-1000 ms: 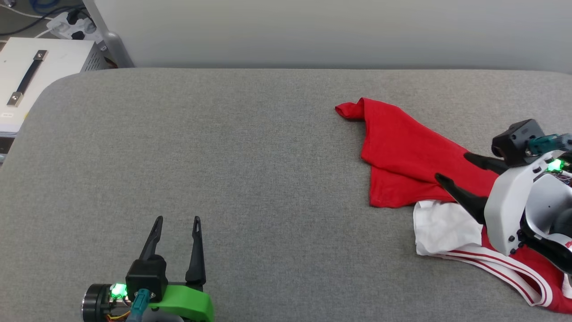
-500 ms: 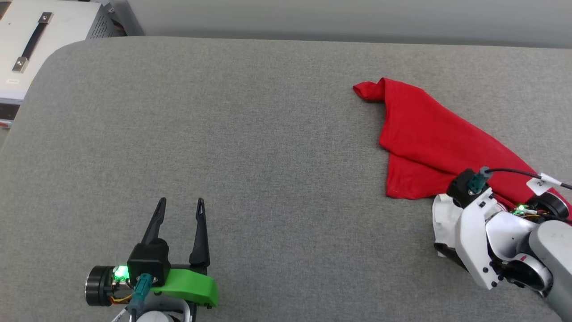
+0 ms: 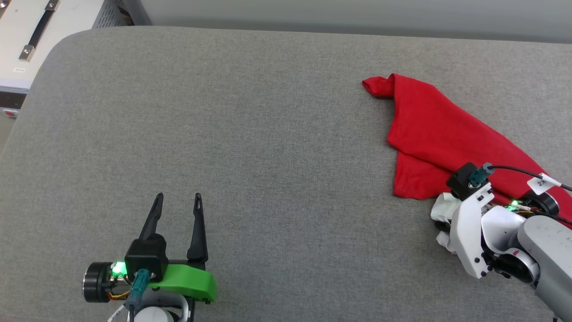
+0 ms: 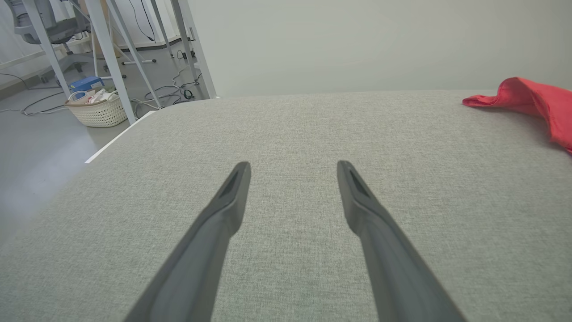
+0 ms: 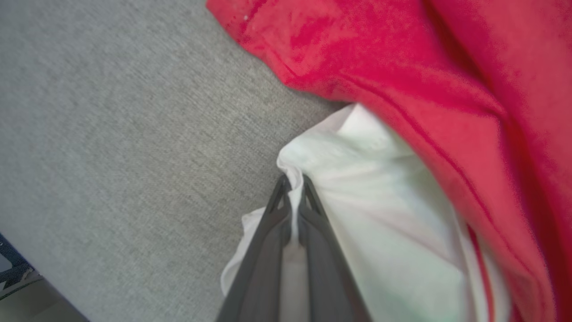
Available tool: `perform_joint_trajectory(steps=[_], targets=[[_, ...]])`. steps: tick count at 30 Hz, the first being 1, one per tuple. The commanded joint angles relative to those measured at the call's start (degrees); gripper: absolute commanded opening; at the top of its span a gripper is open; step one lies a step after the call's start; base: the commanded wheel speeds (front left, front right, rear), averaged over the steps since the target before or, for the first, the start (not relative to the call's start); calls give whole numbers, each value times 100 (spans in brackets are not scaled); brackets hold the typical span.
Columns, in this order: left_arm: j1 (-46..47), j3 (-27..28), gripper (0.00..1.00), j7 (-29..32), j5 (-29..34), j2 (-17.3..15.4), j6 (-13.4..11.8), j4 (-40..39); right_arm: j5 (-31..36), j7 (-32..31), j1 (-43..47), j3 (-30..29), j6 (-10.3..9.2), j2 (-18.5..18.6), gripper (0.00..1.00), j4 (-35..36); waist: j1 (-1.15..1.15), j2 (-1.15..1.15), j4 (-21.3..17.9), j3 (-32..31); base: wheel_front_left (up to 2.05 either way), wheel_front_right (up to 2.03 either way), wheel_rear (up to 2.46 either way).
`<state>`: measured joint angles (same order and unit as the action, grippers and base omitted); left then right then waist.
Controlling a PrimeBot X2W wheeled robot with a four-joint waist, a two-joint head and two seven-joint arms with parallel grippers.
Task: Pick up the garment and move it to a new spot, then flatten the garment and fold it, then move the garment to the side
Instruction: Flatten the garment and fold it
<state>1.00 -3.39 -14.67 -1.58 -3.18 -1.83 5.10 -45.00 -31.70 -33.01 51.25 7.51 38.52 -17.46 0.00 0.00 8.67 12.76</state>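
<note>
Right wrist view puts us at the grip itself: the right end effector (image 5: 292,181) has its two dark fingers pinched together on a raised fold of the white sleeve (image 5: 384,179) at the centre of the frame. That sleeve belongs to the red jersey T-shirt with white short sleeves (image 3: 429,129), which lies crumpled at the right of the head view, its red body running from upper right of centre down to the right edge.

We judge the pick-up to be the step in hand. The pinch looks thin, a single ridge of cloth, so we would lift slowly and straight up and watch that the sleeve does not slide out. We would let the red body peel off the surface before carrying it toward the open middle. A sideways drag at this point would likely bunch the cloth further.

The left end effector (image 3: 178,197) sits at the lower left of the head view with its fingers apart and nothing between them, well apart from the garment.

The grey fabric-covered counter (image 3: 250,134) has rounded corners and a fine weave. A white cabinet with a black handle (image 3: 27,40) sits at the upper left. In the left wrist view, a pale woven basket (image 4: 98,109), white metal legs (image 4: 111,49) and floor cables occupy the upper left, with a plain pale wall (image 4: 357,40) behind
</note>
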Motion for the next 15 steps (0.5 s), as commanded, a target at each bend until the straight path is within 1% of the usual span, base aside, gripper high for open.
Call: perform_joint_trajectory(steps=[1, 4, 8, 11, 15], targets=[[10, 7, 100, -33, -22, 25, -34, 11, -44, 177, 25, 103, -2, -108, 0, -51, 0, 0, -53, -117, 0, 0, 0], [-30, 14, 100, -33, -12, 26, -29, 13, -146, 550, -23, 3, -2, -61, 0, 78, 0, 0, -93, -239, 0, 0, 0], [-110, 41, 100, -33, 4, 26, -20, -1, -196, 1039, -76, -233, -2, 62, 0, 519, 0, 0, -152, -377, 0, 0, 0], [-160, 62, 100, -33, 11, 27, -14, -20, -300, 1233, -50, -453, -2, 121, 0, 916, 0, 0, -180, -431, 0, 0, 0], [-180, 61, 100, -33, 20, 27, 3, -42, -311, 1324, -26, -717, -2, 140, 0, 1443, 0, 0, -176, -436, 0, 0, 0]])
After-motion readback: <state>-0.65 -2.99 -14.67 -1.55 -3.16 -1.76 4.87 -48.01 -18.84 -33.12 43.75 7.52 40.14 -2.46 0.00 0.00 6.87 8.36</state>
